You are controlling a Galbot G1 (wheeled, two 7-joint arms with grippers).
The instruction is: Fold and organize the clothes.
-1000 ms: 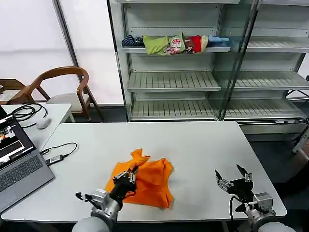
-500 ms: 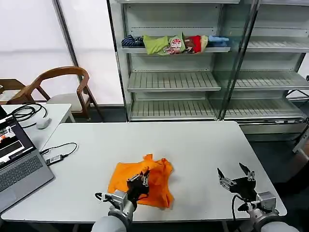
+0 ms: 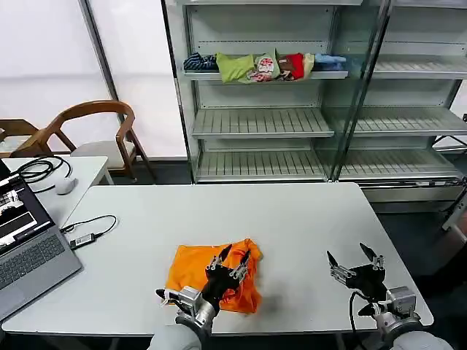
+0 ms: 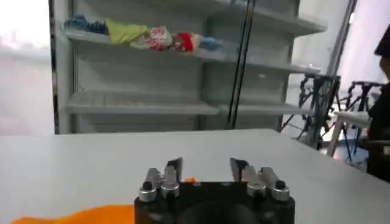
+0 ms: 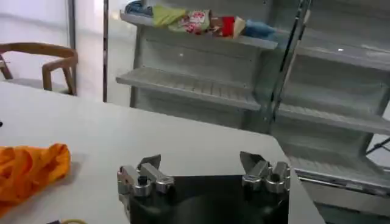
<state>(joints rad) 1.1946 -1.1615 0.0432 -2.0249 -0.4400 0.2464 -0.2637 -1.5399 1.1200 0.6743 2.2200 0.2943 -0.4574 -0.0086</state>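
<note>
Left hand [image 3: 230,264] has let go of orange T-shirt [image 3: 191,266]

My shirt [image 3: 195,267] is plain bright orange on a white table [image 3: 292,219]. My grippers are black and silver. Shelf clothes [image 3: 263,66] run dark blue, green, red, light blue.

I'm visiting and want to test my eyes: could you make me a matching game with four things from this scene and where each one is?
Things:
1. orange T-shirt
2. laptop
3. bundled clothes
4. right gripper

Places:
A. on an upper shelf behind the table
B. open, over the table's right near edge
C. crumpled on the white table, under the open left gripper
D. on the table's left edge

Pairs: 1-C, 2-D, 3-A, 4-B
</note>
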